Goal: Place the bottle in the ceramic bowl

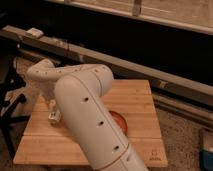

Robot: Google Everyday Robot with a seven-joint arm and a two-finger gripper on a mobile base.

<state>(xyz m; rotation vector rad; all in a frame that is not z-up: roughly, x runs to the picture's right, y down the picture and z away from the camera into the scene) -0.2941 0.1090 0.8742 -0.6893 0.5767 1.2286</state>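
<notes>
The robot's white arm [85,105] fills the middle of the view. Its thick upper section rises from the near edge of the table, bends at a rounded elbow above the far half, and a thinner section runs from there towards the left edge before turning down.

The table [142,102] is a square top of pale wooden slats, standing on a speckled floor. Behind its far edge a long grey rail [150,75] runs slantwise across the dark background.

The ceramic bowl [120,123] sits on the table near its middle, slightly towards the near edge. Only an orange-red part with a darker rim shows, because the arm covers its left side.

The bottle [54,117] is close to the left edge of the table, about halfway between the far and near corners and well apart from the bowl. It shows as a small pale shape, and I cannot tell whether it is upright or lying down.

The pincer [51,106] hangs at the end of the thin arm section, right over the bottle and either at it or just above it. I cannot tell whether it is released, clenched or grasping the bottle.
</notes>
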